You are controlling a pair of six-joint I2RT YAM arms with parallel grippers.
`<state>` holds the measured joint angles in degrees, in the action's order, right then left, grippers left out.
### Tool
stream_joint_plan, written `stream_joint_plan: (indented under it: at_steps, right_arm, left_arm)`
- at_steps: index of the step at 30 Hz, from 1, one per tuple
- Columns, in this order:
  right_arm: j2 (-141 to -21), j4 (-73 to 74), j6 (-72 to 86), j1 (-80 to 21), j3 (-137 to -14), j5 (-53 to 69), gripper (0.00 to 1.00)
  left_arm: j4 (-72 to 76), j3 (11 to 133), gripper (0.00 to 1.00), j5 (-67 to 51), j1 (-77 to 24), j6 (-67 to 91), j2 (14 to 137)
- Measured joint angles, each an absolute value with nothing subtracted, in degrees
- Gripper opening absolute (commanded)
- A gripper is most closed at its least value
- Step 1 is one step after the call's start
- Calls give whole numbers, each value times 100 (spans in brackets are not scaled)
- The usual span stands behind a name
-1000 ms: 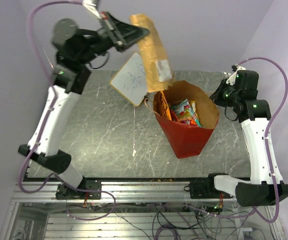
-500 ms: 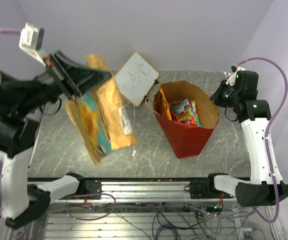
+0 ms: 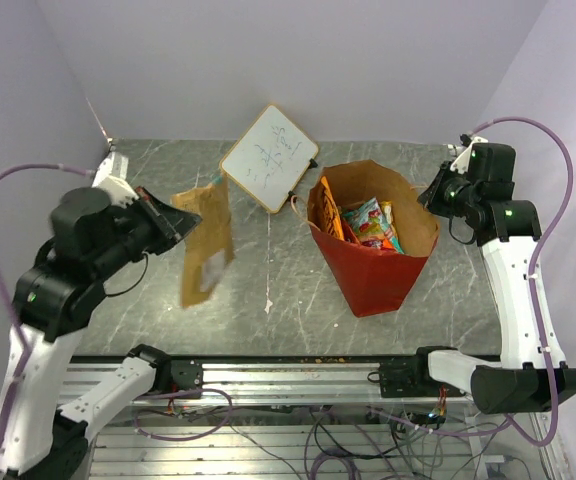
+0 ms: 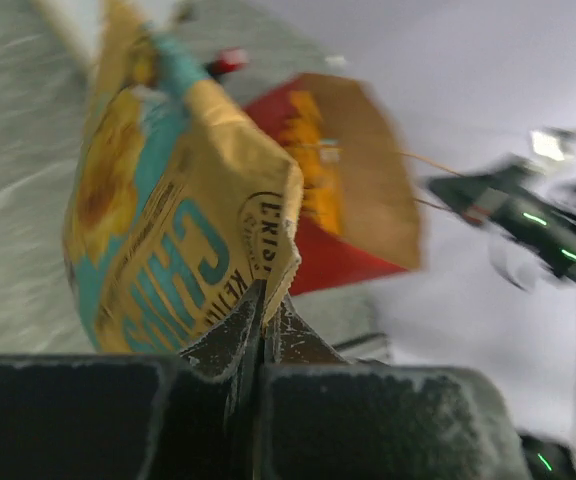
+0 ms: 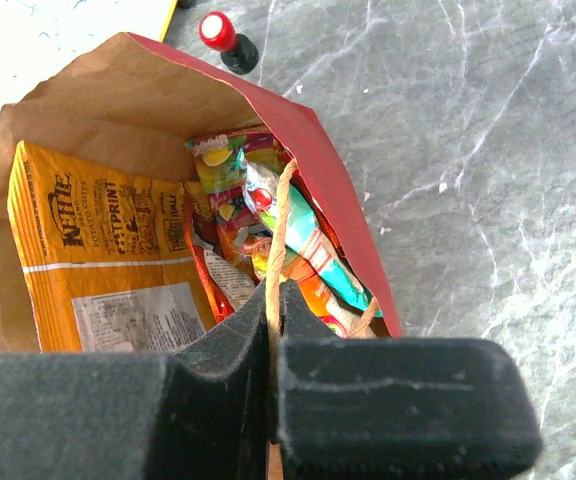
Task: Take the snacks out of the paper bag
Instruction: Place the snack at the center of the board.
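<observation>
Snack duty looks only partway done from where I stand. 1 tan and teal chip packet [image 3: 206, 250] is out of the paper bag [image 3: 373, 275] and hangs in the air over the table [image 3: 288, 300], well to the left of the bag and not set down. The left claw [image 4: 265, 300] is pinched tight on the packet's top edge, its jaws all but together with only the crimped seam between them. The right claw [image 5: 273, 310] is closed on the bag's thin twisted handle [image 5: 280, 230], which seems to steady the bag upright with its mouth open. Inside, a large orange packet [image 5: 98, 250] stands against the brown wall. Beside it a bunch of smaller packets [image 5: 303, 240] in teal, red and yellow is jammed together; I cannot count them exactly. So I'd judge 1 snack nearly dealt with and most of the job left: the hanging packet wants putting down, then each of the rest needs lifting out.
</observation>
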<state>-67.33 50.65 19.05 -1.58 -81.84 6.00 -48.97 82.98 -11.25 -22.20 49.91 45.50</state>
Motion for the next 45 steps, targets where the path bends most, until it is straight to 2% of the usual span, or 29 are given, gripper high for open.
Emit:
stream_joint_plan:
  at_steps: [4, 9, 16, 23, 31, 39, 42, 45]
  right_arm:
    - [-6744, 5070, 1903, -158, -8189, 598, 0]
    - [-6755, 5070, 1903, -158, -8195, 598, 0]
    - [-6753, 5052, 1896, -158, -8128, 596, 0]
    - [-6755, 5054, 1890, -158, -8095, 552, 0]
    - [-6888, 5037, 1863, -158, -8029, 552, 0]
    - [-7234, 5046, 1835, -158, -8003, 620, 0]
    - [-7347, 5068, 1793, -158, -8064, 613, 0]
    - [-7400, 5063, 1750, -158, -8143, 563, 0]
  left_arm:
    - [-5907, 8130, 7, 167, -2220, 5050, 5229]
    - [-6849, 7889, 7, 1247, -2220, 5561, 5872]
    - [-7489, 7918, 7, 2565, -2213, 6381, 5874]
    - [-8235, 8462, 7, 3931, -2161, 6958, 6101]
    - [-8549, 8364, 7, 4884, -2152, 7126, 5623]
    - [-8405, 8326, 7, 5634, -2112, 6434, 5975]
    - [-7898, 8036, 7, 5603, -2078, 5953, 6296]
    - [-7275, 7802, 7, 5050, -2018, 5535, 7081]
